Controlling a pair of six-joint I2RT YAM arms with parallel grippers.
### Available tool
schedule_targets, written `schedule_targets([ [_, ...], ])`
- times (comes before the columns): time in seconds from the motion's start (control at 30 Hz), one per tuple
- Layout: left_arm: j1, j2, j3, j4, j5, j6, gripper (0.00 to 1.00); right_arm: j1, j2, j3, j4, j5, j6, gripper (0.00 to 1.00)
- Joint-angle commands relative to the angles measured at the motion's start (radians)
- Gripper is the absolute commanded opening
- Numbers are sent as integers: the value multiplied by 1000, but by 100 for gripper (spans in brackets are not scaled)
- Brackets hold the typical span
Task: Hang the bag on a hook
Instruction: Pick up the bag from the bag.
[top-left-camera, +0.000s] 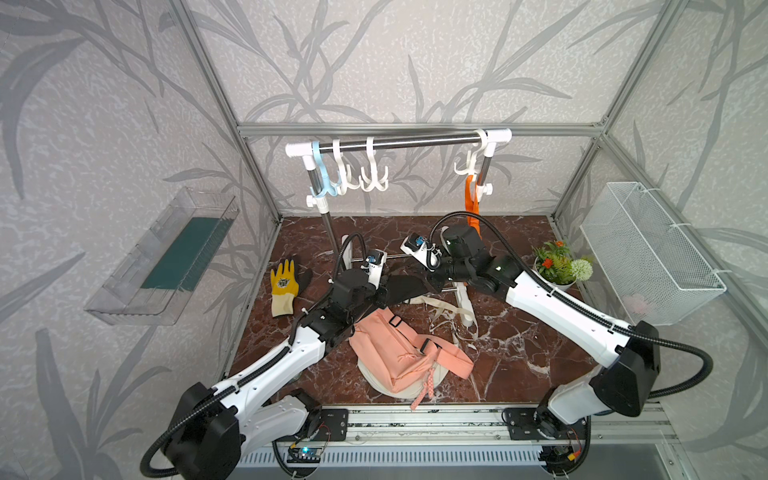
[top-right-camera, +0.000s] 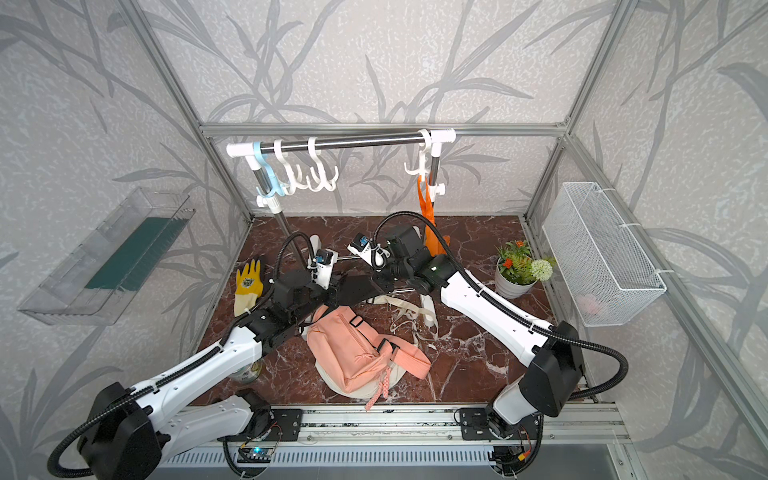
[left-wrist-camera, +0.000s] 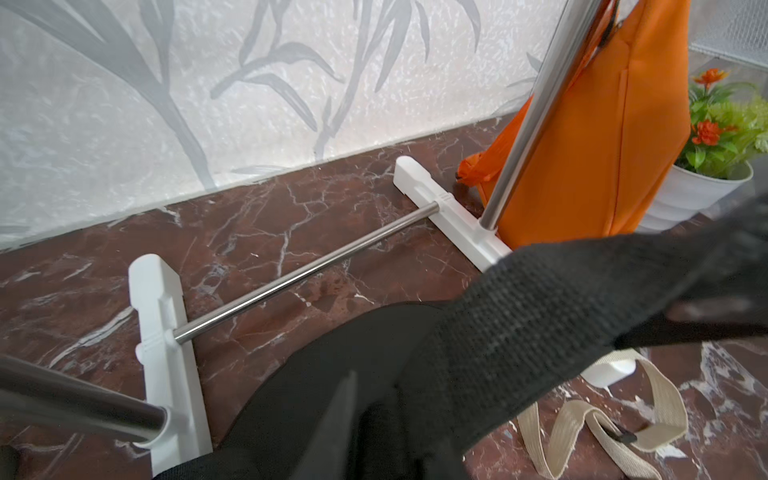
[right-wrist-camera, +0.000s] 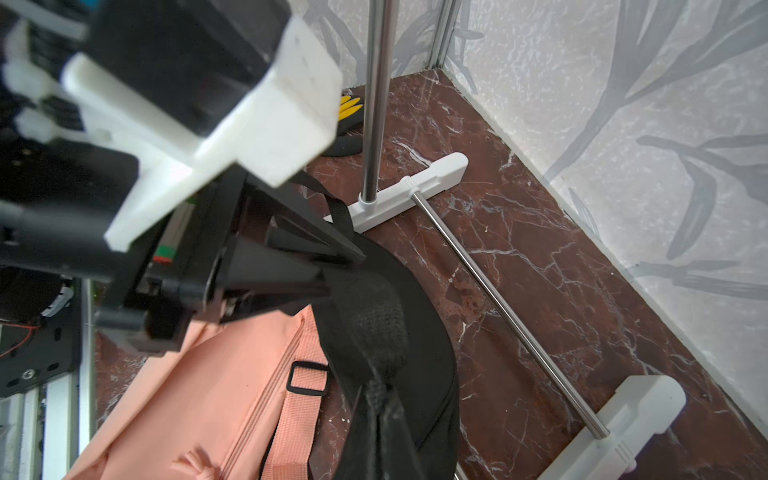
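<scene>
Black bag sags low over the bench, strung between both arms in front of the rack; the arms cover most of its body in both top views, and whether it touches the bench is unclear. At its left end the left tool is closing on the strap. At the right end the right tool pinches the same strap, blurred and cut off in its wrist view. A pink backpack lies just in front. White hooks hang well above.
</scene>
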Motion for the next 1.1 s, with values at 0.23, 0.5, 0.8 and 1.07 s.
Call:
schedule_targets([
  [0.23,30,-153,74,37,92,-63,0,18,-13,-165,202,-38,110,19],
  [0.5,58,-198,112,12,176,-112,0,28,94,-218,413,25,192,53],
  [0.8,202,-161,334,-207,299,-119,0,-17,70,13,281,72,217,0],
  [1.07,202,44,653,-375,418,-164,0,-62,132,314,192,110,306,0],
])
